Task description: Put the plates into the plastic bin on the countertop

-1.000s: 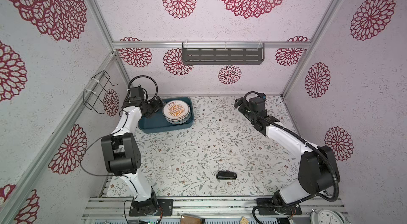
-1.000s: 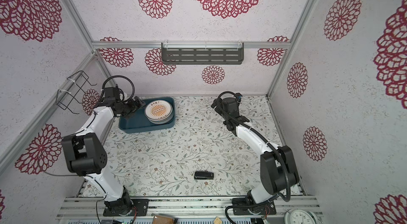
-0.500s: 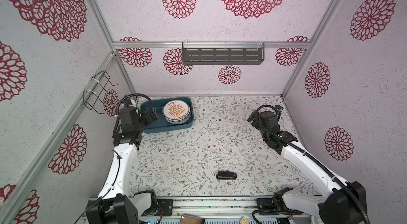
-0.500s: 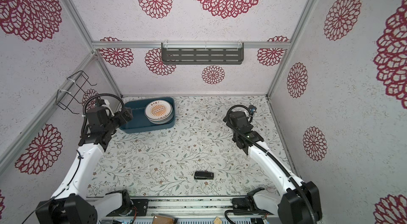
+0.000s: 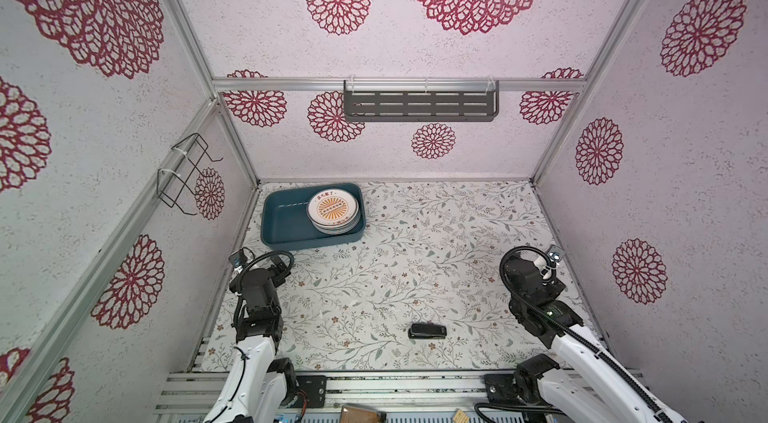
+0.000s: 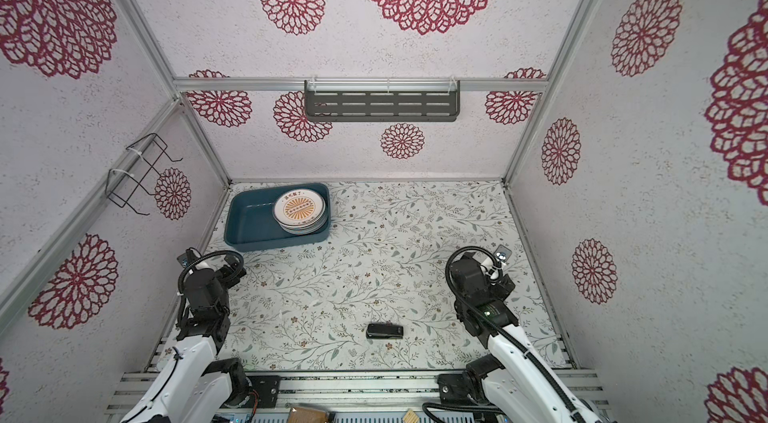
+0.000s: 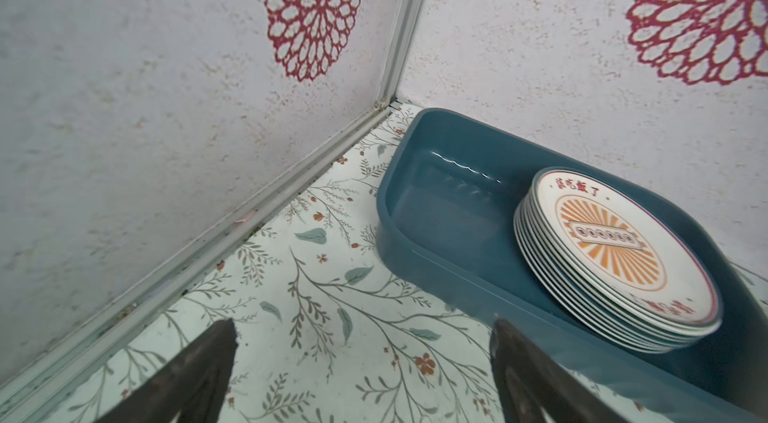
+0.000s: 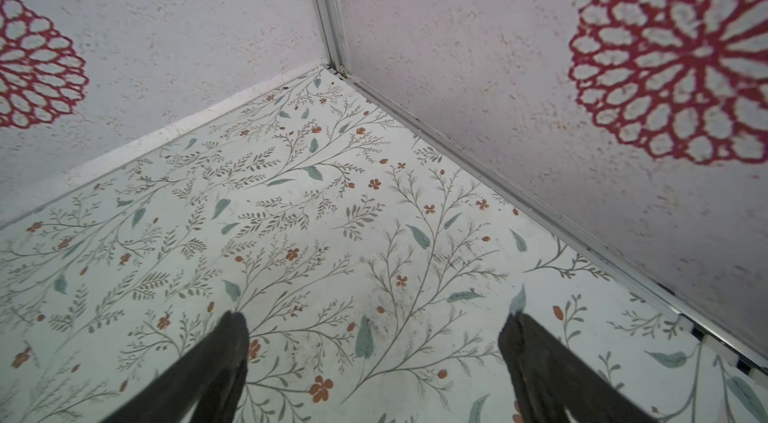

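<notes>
A stack of several white plates, the top one with an orange sunburst centre, sits in the right half of the dark teal plastic bin. The bin stands at the far left corner of the leafy countertop. My left gripper is open and empty, just short of the bin's near wall. My right gripper is open and empty too. It hangs over bare countertop near the right wall, far from the bin.
A small black object lies on the countertop near the front edge, between the arms. A grey slotted shelf hangs on the back wall. On the left wall hangs a black wire rack.
Both arms have drawn back from the far side toward the front edge. The left gripper has come away from the bin. The plates stay stacked in it.
</notes>
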You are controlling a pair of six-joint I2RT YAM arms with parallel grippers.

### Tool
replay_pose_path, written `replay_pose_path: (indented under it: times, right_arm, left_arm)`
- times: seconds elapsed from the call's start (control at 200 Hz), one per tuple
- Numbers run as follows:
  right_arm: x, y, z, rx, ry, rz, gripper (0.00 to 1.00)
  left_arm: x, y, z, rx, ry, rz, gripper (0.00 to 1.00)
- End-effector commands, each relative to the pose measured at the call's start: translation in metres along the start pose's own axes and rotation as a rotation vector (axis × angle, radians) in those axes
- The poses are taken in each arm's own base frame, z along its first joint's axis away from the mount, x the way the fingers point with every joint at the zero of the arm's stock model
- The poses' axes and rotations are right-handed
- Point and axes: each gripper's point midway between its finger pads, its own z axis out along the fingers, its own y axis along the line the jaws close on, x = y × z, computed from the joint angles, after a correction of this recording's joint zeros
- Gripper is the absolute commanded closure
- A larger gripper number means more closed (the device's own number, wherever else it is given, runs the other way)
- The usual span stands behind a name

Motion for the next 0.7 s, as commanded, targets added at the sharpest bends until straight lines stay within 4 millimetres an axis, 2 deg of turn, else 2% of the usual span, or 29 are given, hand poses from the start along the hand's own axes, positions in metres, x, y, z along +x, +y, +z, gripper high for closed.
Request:
replay_pose_path:
  times: [0.0,0.13,0.355,0.505,0.555,0.696]
  right_arm:
    - [-0.010,-0.005,0.001,0.024,-0.088,0.004,0.01]
    - [-0.002,-0.002,0.006,0.014,-0.104,-0.011,0.01]
    - [0.003,0.006,0.018,0.010,-0.113,-0.146,0.01]
    - [0.002,0.010,0.031,0.003,-0.111,-0.183,0.01]
    - [-0.001,0.011,0.035,-0.002,-0.130,-0.186,0.01]
    - [0.004,0.013,0.048,-0.054,-0.166,-0.169,0.01]
  left_arm:
    - [-0.017,0.008,0.004,-0.052,-0.111,-0.011,0.03]
    - [-0.014,0.009,0.011,-0.053,-0.181,-0.033,0.03]
    - [-0.022,-0.026,0.044,0.056,-0.187,0.037,0.03]
    - [0.003,-0.036,0.067,0.091,-0.160,0.078,0.03]
    - [0.000,-0.042,0.069,0.123,-0.197,0.089,0.03]
    - [0.007,-0.049,0.081,0.126,-0.091,0.120,0.03]
